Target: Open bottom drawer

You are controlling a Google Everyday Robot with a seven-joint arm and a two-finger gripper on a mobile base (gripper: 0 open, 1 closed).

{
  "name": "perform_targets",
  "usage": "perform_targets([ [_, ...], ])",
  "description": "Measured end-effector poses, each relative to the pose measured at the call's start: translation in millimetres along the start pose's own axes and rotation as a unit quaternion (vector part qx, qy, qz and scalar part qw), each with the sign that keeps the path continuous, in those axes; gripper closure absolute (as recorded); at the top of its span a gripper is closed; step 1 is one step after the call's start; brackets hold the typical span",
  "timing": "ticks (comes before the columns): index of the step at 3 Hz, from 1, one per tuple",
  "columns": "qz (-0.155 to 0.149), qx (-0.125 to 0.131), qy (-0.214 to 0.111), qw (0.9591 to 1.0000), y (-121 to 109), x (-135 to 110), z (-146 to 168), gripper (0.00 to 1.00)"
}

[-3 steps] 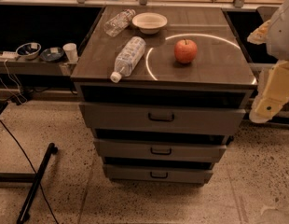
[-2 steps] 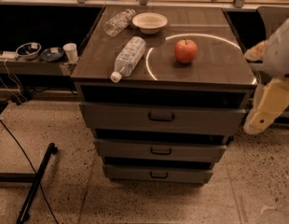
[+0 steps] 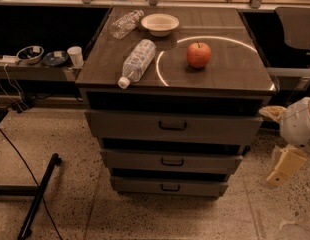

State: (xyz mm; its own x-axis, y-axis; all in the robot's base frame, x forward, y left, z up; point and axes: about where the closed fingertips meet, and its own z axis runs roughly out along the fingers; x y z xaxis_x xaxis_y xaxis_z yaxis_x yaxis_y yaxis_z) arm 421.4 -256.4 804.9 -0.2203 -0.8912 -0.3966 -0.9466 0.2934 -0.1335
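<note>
The bottom drawer (image 3: 170, 186) is the slimmest of three grey drawers in a cabinet, shut, with a small dark pull handle (image 3: 170, 188) at its centre. Above it are the medium drawer (image 3: 171, 161) and the widest top drawer (image 3: 172, 126), both shut. My gripper (image 3: 282, 166) hangs at the right edge of the camera view, to the right of the cabinet at about the middle drawer's height, apart from all drawers. It holds nothing that I can see.
On the cabinet top (image 3: 230, 69) lie a red apple (image 3: 199, 54), a plastic bottle (image 3: 137, 61), a second clear bottle (image 3: 126, 24) and a white bowl (image 3: 160, 23). A low shelf at left holds bowls and a cup (image 3: 75, 55). A dark stand leg (image 3: 37, 196) lies on the floor at left.
My arm and gripper have dropped from beside the cabinet top down to the level of the middle drawer at the right. The drawers have not moved.
</note>
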Motion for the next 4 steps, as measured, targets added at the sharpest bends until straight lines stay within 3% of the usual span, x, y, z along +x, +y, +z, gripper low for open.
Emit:
perform_targets([
  [1,0.005,-0.03,-0.003,0.9995,-0.3,2.0,26.7,0.0],
  [2,0.035,-0.073,-0.086,0.993,31.8,29.6,114.3,0.0],
  [3,0.053,-0.054,-0.164,0.9835,38.6,58.8,184.0,0.0],
  [4,0.055,-0.067,-0.177,0.9804,47.1,69.8,212.8,0.0],
])
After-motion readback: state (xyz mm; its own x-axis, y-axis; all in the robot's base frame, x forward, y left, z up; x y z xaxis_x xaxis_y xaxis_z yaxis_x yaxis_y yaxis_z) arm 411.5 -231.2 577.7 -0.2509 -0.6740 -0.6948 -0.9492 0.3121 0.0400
